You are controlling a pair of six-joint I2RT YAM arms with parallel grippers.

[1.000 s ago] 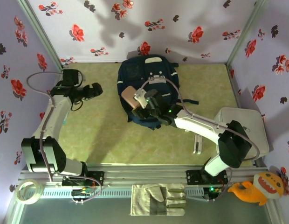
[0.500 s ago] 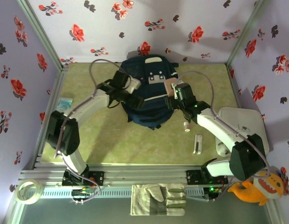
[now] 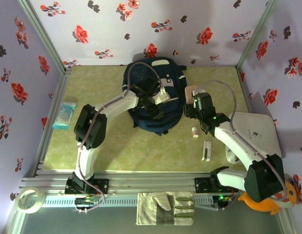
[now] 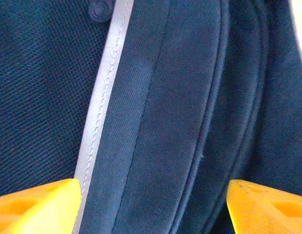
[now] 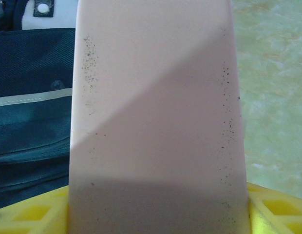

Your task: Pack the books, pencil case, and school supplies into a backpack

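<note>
Evidently the right gripper (image 5: 153, 212) is clamped on the flat, rigid, pale pink pencil case (image 5: 156, 97), which stands out ahead of its jaws beside the large dark navy fabric backpack (image 3: 141, 80), probably for loading. The left gripper (image 4: 153, 207) hangs over the backpack's fabric with jaws apart, likely to hold it open.

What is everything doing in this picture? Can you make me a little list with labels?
backpack: dark navy, lying at the far middle of the table
left gripper: open, close over the backpack's fabric
right gripper: shut on the pink pencil case, beside the backpack's right edge
white bar: lying on the table
white tube: on the table, just beyond the bar
blue packet: by the left wall
</note>
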